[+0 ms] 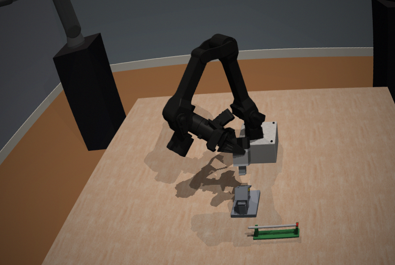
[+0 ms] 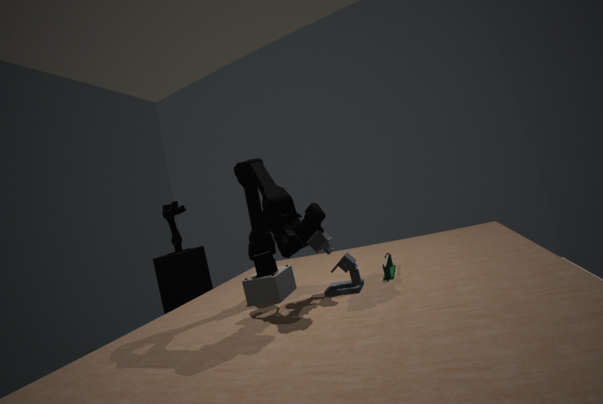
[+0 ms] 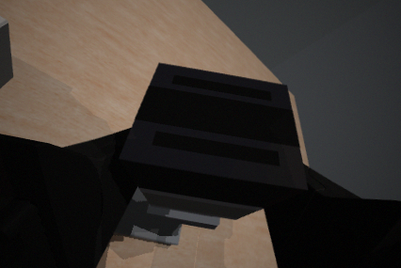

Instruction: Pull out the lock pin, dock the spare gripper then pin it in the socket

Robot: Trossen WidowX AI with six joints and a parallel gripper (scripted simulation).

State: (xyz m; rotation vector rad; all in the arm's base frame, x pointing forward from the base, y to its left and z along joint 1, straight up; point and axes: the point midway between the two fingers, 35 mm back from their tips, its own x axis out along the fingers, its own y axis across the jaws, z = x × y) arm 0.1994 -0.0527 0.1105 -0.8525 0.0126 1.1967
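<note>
My gripper (image 1: 239, 146) (image 3: 208, 136) is shut on the spare gripper (image 1: 241, 159) (image 2: 319, 241) (image 3: 212, 127), a dark body with a grey block and a small spigot. It is held in the air between the arm's base and the mount; in the exterior view its spigot points down toward the mount. The grey mount (image 1: 253, 204) (image 2: 344, 288) stands on the table with its tilted socket (image 1: 242, 193) (image 2: 347, 262) raised on a post. The lock pin (image 1: 276, 225), a grey rod with a red end, lies across the green rack (image 1: 276, 233) (image 2: 388, 272), out of the socket. The socket's opening is hard to see.
The arm's light grey base block (image 1: 264, 153) (image 2: 269, 288) stands behind the held spare gripper. The green rack is in front of the mount in the top view. Dark pedestals (image 1: 89, 95) (image 2: 183, 277) with other arms stand beyond the table (image 1: 127, 223).
</note>
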